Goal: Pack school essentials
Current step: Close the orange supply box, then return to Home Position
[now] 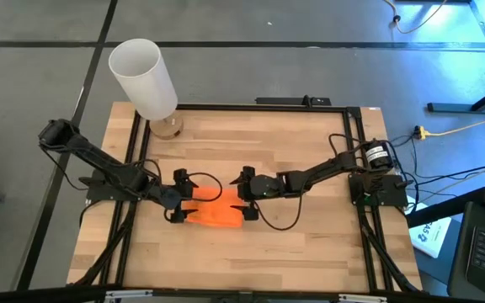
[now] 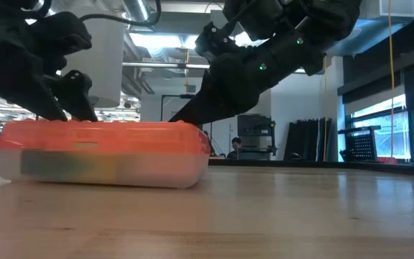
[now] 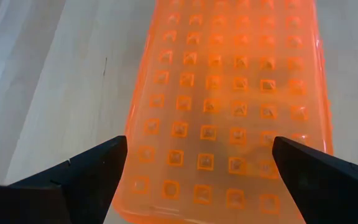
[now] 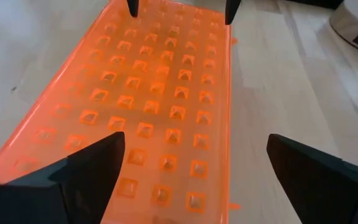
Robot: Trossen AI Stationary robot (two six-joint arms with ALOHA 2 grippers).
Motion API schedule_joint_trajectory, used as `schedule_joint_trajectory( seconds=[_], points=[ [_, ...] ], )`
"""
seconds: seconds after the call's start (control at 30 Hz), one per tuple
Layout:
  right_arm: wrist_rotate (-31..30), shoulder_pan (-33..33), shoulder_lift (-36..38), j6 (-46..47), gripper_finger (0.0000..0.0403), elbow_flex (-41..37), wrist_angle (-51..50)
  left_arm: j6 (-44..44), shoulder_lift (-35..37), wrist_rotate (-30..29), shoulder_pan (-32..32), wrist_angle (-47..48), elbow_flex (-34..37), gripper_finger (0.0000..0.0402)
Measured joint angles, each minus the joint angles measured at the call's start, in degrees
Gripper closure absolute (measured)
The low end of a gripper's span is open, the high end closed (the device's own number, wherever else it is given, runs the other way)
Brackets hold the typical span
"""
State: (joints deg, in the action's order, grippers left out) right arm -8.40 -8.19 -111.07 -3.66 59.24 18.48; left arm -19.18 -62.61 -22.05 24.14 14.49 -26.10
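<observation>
A clear plastic box with an orange studded lid (image 1: 217, 212) lies flat at the table's middle, lid on. Through its clear wall a green-and-yellow shape (image 2: 70, 164) shows; the other school essentials are hidden. My left gripper (image 1: 183, 198) is open over the box's left end, its fingers spread across the lid (image 3: 229, 93). My right gripper (image 1: 242, 194) is open over the right end. In its wrist view (image 4: 196, 142) one finger stands over the lid (image 4: 160, 87) and the other over bare table beside the box. My left gripper comes slanting down from the table's left onto the lid's left end (image 2: 85, 126). Both open fingertips (image 2: 85, 114) meet the lid's top. The box stays flat on the table. My right gripper slants down from the right. One fingertip (image 2: 178, 115) reaches the lid's right end (image 2: 189, 129); whether it touches, I cannot tell.
A tall white cylinder (image 1: 144, 76) stands on a round wooden base at the table's far left corner. Black frame rails run along the table's left, right and far edges. Bare wood lies on the near side of the box (image 1: 242, 261).
</observation>
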Motion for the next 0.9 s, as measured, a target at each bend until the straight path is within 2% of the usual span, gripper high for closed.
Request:
schedule_joint_trajectory(
  seconds=[0.47,0.9],
  points=[
    [-0.1,0.1,1.4,-0.4,0.0008,-0.2,-2.1,-0.7,0.5,-0.2,-0.2,-4.0,2.3,0.0004],
    [-2.6,0.1,16.4,-5.8,0.0008,-0.4,-12.2,7.8,9.5,2.8,-0.2,-0.7,-7.4,0.0004]
  ],
)
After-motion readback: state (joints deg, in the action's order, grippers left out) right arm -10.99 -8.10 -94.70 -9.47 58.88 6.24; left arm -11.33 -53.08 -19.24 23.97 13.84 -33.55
